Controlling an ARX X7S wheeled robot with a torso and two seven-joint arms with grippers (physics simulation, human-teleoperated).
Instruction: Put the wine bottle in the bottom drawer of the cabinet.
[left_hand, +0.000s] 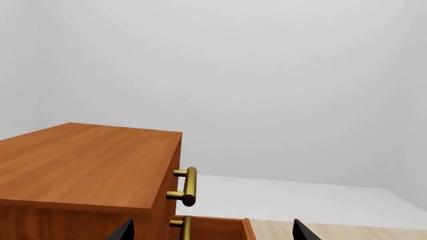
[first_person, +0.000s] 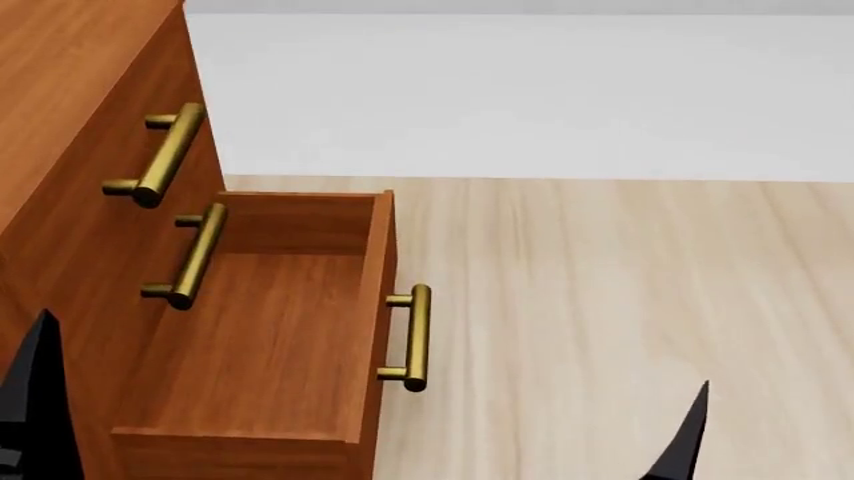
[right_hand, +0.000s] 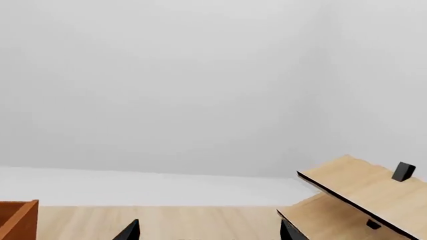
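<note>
The wine bottle is out of view in every frame. The reddish-brown cabinet (first_person: 74, 235) fills the left of the head view, and its flat top (left_hand: 87, 160) shows in the left wrist view. Its bottom drawer (first_person: 379, 300) stands pulled out with nothing inside, brass bar handle (first_person: 416, 338) facing right. My left gripper (left_hand: 212, 233) is open, its black fingertips (left_hand: 124, 232) spread wide above the drawer's near corner (left_hand: 248, 229). Over bare floor, my right gripper (right_hand: 210, 232) is open too and holds nothing. One black fingertip of each arm shows in the head view.
Two upper drawer fronts with brass handles (first_person: 163, 155) stay closed above the open drawer. A pale wooden rack (right_hand: 357, 192) with dark fittings stands to the right in the right wrist view. Light wood floor (first_person: 614, 300) runs to a white wall.
</note>
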